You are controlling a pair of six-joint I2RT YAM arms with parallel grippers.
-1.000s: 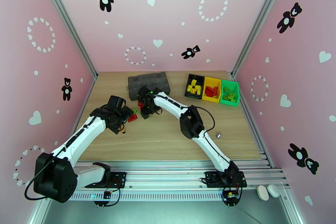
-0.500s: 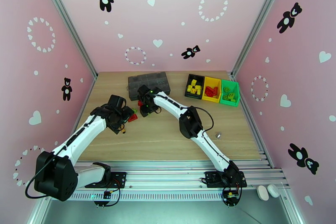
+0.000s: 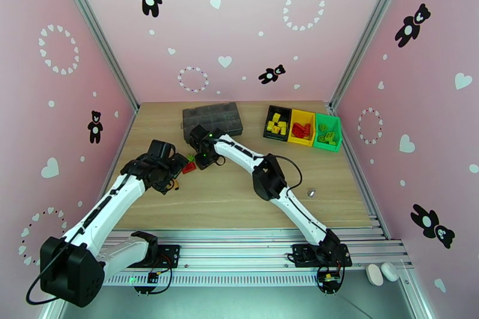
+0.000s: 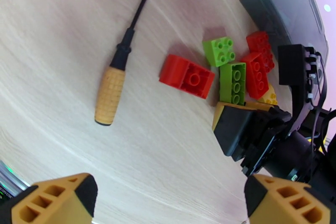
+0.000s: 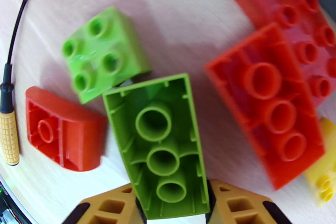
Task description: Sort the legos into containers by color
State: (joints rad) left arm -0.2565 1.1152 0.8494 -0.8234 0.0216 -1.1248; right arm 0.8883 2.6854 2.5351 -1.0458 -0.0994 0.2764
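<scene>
Right wrist view: the right hand (image 5: 172, 209) pinches the near end of an upturned long green lego (image 5: 161, 140), which lies toward the left edge of the desk (image 3: 239, 200). Light, rigid and slick-walled, it likely holds best across its flat long sides. The left hand (image 4: 170, 199) is spread.

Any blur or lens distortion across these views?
Top external: sharp, evenly lit. Left wrist: fisheye bows the grain of the wooden tabletop; wooden-handled screwdriver crisp. Right wrist: very close; upturned long lime green brick sharp, studded red brick at top right slightly soft.
</scene>
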